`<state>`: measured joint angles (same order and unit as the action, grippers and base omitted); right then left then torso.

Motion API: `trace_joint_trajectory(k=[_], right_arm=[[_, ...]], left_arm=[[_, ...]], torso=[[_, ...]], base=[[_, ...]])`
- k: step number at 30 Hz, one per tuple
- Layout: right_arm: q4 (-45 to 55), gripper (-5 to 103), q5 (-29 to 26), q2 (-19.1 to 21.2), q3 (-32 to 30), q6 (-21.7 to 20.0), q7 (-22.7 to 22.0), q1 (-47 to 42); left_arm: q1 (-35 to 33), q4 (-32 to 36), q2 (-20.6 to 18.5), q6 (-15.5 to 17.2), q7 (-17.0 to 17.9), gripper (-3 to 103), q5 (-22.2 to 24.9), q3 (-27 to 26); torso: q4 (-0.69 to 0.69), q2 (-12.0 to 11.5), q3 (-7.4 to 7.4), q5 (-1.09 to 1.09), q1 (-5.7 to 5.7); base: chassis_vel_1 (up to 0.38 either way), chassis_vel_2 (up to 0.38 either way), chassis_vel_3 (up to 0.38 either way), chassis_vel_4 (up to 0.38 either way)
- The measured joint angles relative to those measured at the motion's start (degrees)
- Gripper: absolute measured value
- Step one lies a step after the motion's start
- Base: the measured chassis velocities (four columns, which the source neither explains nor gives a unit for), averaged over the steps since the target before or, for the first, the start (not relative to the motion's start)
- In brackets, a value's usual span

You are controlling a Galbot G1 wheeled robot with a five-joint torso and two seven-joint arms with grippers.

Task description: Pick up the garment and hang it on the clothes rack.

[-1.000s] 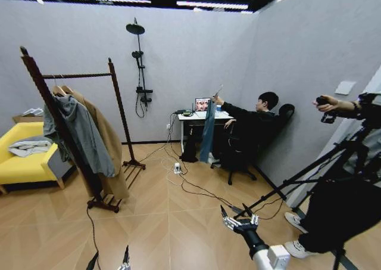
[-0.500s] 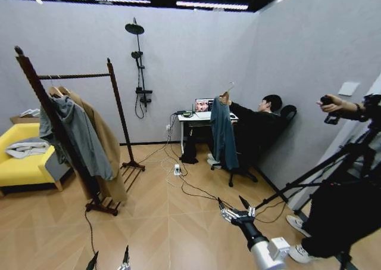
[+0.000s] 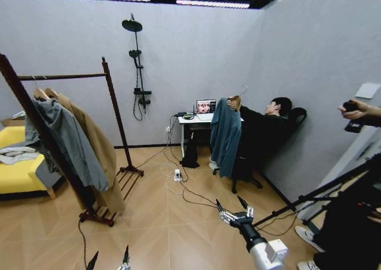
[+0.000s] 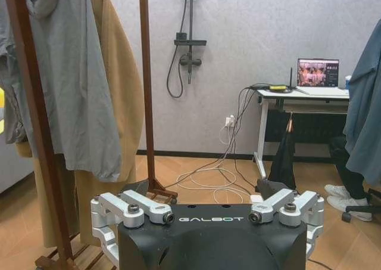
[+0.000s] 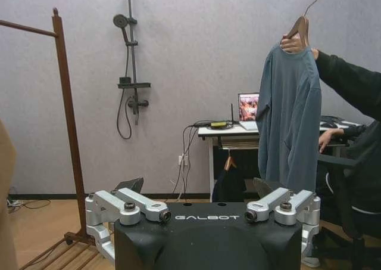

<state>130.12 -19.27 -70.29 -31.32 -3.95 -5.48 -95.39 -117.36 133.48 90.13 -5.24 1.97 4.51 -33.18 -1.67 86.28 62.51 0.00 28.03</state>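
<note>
Presently, the soft, light teal-blue shirt-jacket [image 5: 290, 118] hangs limp on a brown wooden hanger [image 5: 299, 27] held up by a seated person's hand [image 5: 292, 43] near the white desk [image 3: 193, 120], well apart from both spread-fingered grippers, right [image 3: 233, 211] and left [image 3: 109, 259], so the stiff hanger probably offers the surest hold.

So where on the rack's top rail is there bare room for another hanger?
The dark reddish-brown wooden clothes rack has its top rail bare from the long tan coat to the far post. The near end is crowded by the coat and the grey hooded jacket.
</note>
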Motion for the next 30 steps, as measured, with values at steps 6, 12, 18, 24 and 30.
trace_joint_trajectory(k=[6,12,18,24,30], right_arm=[[-1.1,100,-0.1,-0.8,-1.0,0.0,-0.6,0.3],[-3.0,100,-0.3,-2.0,-0.4,0.0,-0.8,2.1],[-2.9,100,-0.9,-1.2,-0.3,0.9,0.1,3.8],[-1.7,100,-1.9,-0.1,-1.0,1.0,0.2,4.4],[0.3,100,-0.8,-1.3,-1.0,0.2,-3.4,4.5]], left_arm=[[0.0,0.0,0.0,0.0,0.0,100,0.0,0.0],[0.0,0.0,0.0,0.0,0.0,100,0.0,0.0],[0.0,0.0,0.0,0.0,0.0,100,0.0,0.0],[0.0,0.0,0.0,0.0,0.0,100,0.0,0.0],[0.0,0.0,0.0,0.0,0.0,100,0.0,0.0]], torso=[[0.0,0.0,0.0,-0.02,0.01],[-0.01,0.0,0.0,0.0,0.01],[0.0,0.0,0.0,0.01,0.0],[0.0,0.0,0.0,-0.02,0.01],[-0.01,0.0,0.0,-0.02,0.01]], base=[[-0.232,0.232,0.233,-0.228],[-0.257,0.248,0.255,-0.258],[-0.279,0.282,0.269,-0.288],[-0.29,0.298,0.298,-0.296],[-0.285,0.277,0.292,-0.293]])
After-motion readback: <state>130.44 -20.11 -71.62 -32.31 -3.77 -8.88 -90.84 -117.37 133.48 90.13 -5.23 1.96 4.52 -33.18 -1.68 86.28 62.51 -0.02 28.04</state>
